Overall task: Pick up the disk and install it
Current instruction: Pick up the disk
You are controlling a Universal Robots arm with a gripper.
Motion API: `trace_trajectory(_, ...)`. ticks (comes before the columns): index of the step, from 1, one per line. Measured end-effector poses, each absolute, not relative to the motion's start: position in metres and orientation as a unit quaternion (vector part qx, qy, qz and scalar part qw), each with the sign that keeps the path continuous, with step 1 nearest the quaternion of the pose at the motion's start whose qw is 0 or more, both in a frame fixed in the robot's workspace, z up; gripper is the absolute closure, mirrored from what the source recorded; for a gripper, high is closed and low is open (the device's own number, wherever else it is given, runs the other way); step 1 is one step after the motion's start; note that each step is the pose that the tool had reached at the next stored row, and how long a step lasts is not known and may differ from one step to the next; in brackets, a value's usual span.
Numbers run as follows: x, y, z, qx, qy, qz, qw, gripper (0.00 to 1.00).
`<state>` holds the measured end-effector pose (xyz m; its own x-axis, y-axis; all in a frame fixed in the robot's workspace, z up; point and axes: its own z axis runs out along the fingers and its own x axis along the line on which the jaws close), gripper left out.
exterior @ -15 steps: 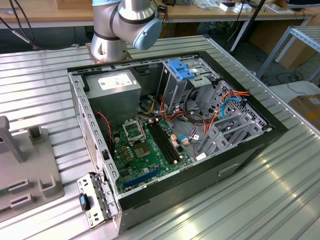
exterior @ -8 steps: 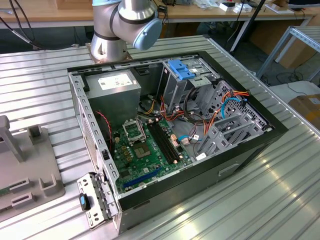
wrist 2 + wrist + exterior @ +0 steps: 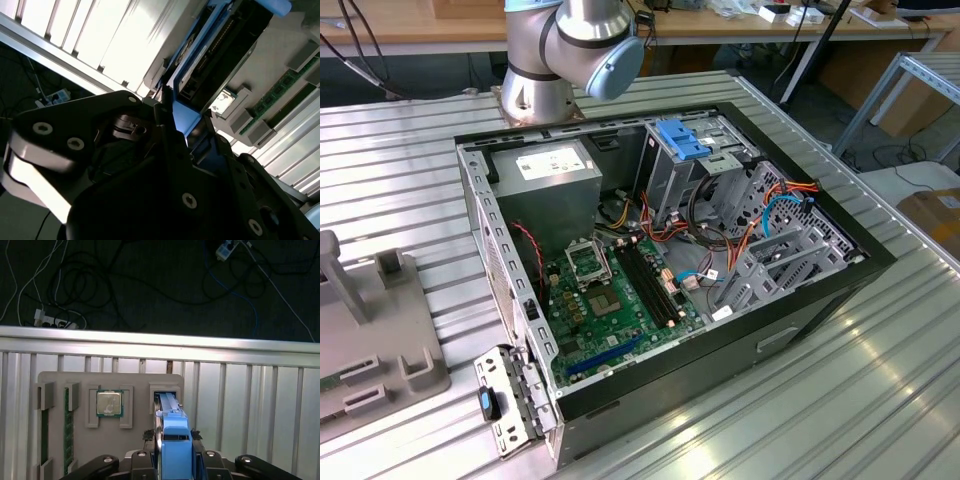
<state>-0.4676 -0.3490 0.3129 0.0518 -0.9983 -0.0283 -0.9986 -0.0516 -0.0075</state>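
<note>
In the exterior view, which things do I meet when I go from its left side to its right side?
Grey holder tray → power-supply box → blue plastic bracket inside the case → orange and blue cables → cardboard box.

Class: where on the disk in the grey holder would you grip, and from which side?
Probably the disk by its blue-framed free edge, pinched across its broad faces, from straight above: it stands on edge in a slot of the grey holder.
</note>
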Motion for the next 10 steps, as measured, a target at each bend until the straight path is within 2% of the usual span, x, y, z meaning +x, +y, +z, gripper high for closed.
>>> trace_trajectory(4,-0.468,-0.349,0.326,-0.725,0.689,0.008,0.012,0.64)
trace_trajectory(10,-0.468,-0.349,0.387,-0.725,0.689,0.008,0.012,0.64)
